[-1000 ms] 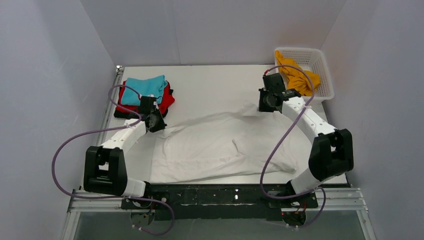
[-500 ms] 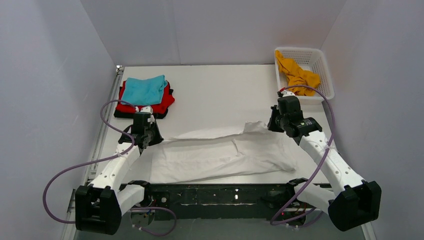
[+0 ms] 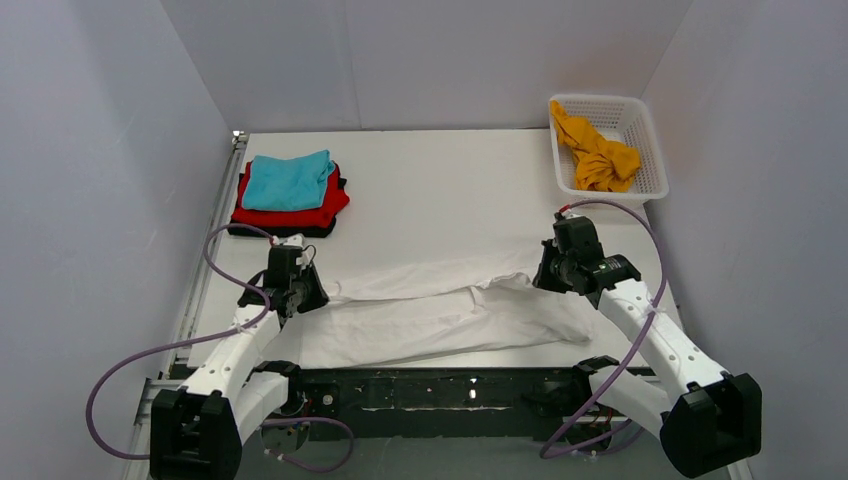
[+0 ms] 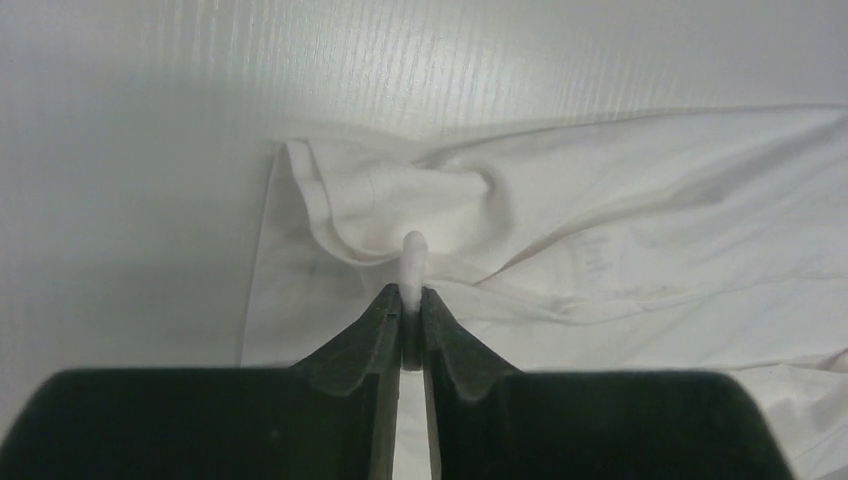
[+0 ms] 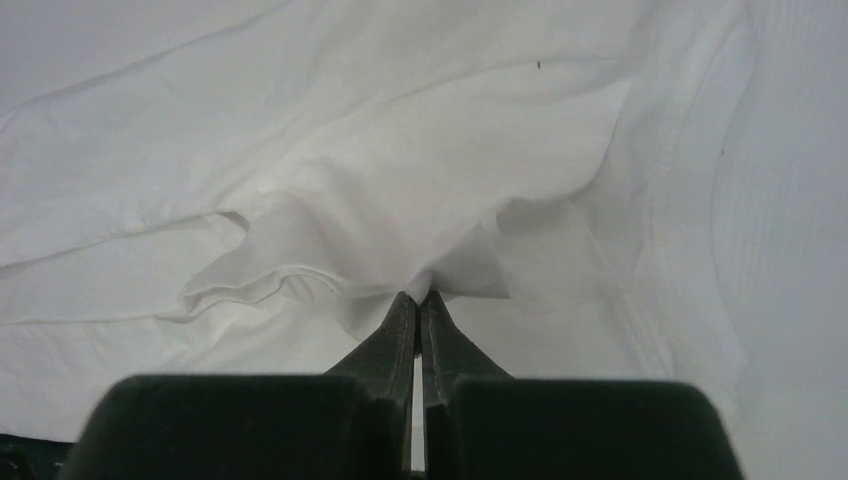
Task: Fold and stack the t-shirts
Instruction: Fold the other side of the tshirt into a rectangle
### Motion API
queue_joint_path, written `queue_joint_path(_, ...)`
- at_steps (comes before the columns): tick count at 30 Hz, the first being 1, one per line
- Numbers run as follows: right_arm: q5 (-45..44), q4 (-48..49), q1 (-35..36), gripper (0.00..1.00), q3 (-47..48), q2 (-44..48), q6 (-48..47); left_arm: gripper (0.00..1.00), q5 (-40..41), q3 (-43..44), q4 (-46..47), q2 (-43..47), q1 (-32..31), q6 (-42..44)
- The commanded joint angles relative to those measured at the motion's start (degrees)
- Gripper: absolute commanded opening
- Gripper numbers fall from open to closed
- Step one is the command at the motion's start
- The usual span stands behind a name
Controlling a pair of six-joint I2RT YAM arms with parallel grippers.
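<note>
**White T-Shirt Held at Both Ends: Hazards at This Stage**

Along the near edge of the desk (image 3: 430, 180), the white t-shirt (image 3: 430, 312) lay as a long, rumpled band stretched between the two arms. The left pincer (image 4: 412, 300) was clenched on a thin tuft at the shirt's left end. The right pincer (image 5: 418, 298) was clenched on a gathered fold at the right end.

- Slip: the left hold covered very little cloth, so a sideways pull could draw the tuft free and drop that end.
- Skew: unequal travel of the two arms would likely twist the band and crease its layers.
- Overhang: the band lay close to the desk's near edge, so a slack end could slide off.

Farther back on the left, the teal t-shirt (image 3: 288, 180) topped the red t-shirt (image 3: 322, 212) and the black t-shirt (image 3: 248, 230). At the far right corner, the orange-yellow t-shirt (image 3: 597, 155) sat crumpled in the white lattice basket (image 3: 652, 150).
</note>
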State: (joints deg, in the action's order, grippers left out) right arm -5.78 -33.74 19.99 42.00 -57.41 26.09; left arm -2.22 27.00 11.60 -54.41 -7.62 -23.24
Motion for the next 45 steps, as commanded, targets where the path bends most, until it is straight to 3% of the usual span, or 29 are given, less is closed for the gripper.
queue_joint_path(1, 1.67, -6.65, 0.14, 0.04, -2.27, 4.31, 7.32, 0.15, 0.95, -3.84, -4.32, 4.63, -0.10, -4.92)
queue_joint_path(2, 1.52, -9.26, 0.14, 0.06, -2.88, 5.83, 9.25, 0.23, 3.91, -5.21, -5.07, 6.54, -0.19, -7.04)
queue_joint_path(3, 0.91, -12.38, 0.14, 0.17, -3.48, 7.70, 11.94, 0.44, 6.03, -6.66, -5.73, 8.98, -0.20, -8.80)
queue_joint_path(5, 1.01, -17.64, 0.14, 0.37, -4.35, 11.68, 16.22, 0.65, 12.39, -7.95, -9.52, 14.81, -0.33, -12.31)
queue_joint_path(7, 1.25, -22.14, 0.14, 0.53, -4.79, 16.63, 19.74, 0.96, 20.45, -7.21, -14.93, 20.80, -0.32, -14.96)
queue_joint_path(8, 0.83, -23.71, 0.14, 0.63, -4.73, 19.41, 20.69, 0.98, 23.81, -6.03, -17.00, 23.32, -0.42, -16.49)
queue_joint_path(11, -1.71, -25.75, 0.14, 0.77, -2.46, 26.05, 22.01, 0.98, 26.27, -1.15, -18.70, 25.96, -0.42, -17.41)
queue_joint_path(15, -2.31, -19.17, 0.14, 0.83, 1.33, 28.28, 17.70, 0.98, 12.95, 8.09, -19.16, 15.95, -0.56, -19.33)
queue_joint_path(17, 7.05, -5.89, 0.18, 0.83, 0.84, 19.30, 14.39, 0.98, -8.84, 18.73, -18.42, -5.67, -0.92, -19.53)
queue_joint_path(19, 10.24, 1.92, 0.05, 0.83, 0.59, 7.80, 13.15, 0.98, -14.29, 22.24, -18.14, -17.81, -1.75, -20.09)
queue_joint_path(21, 11.99, 7.37, 0.07, 0.83, -0.16, -2.13, 12.24, 0.98, -15.46, 20.33, -16.05, -22.17, -2.53, -19.53)
queue_joint_path(24, 11.01, 8.93, 0.05, 0.82, -3.28, -8.75, 12.83, 0.98, -9.01, 17.97, -23.10, -23.36, -2.67, -16.90)
queue_joint_path(26, 8.27, 7.85, -0.03, 0.82, -8.54, -7.53, 14.86, 0.98, 6.39, 17.44, -31.61, -21.52, 1.23, -17.93)
queue_joint_path(27, 8.31, 7.62, -0.10, 0.83, -10.09, -6.86, 16.07, 0.98, 9.87, 17.44, -32.93, -20.80, 2.85, -18.63)
queue_joint_path(31, 4.90, 3.25, -0.29, 0.83, -13.38, -2.44, 20.55, 0.98, 11.50, 16.59, -34.26, -19.75, 6.33, -21.67)
queue_joint_path(39, -1.35, -8.36, -0.39, 0.86, -12.11, 13.80, 22.08, 0.98, 9.29, 22.01, -36.52, -13.60, 7.50, -24.73)
queue_joint_path(42, -1.31, -9.55, -0.45, 0.86, -11.24, 18.72, 21.15, 0.98, 2.30, 24.37, -34.98, -13.07, 7.53, -24.40)
queue_joint_path(45, 1.96, -2.82, -0.45, 0.87, -11.13, 20.38, 19.32, 0.98, -10.32, 25.46, -29.62, -16.15, 6.02, -23.59)
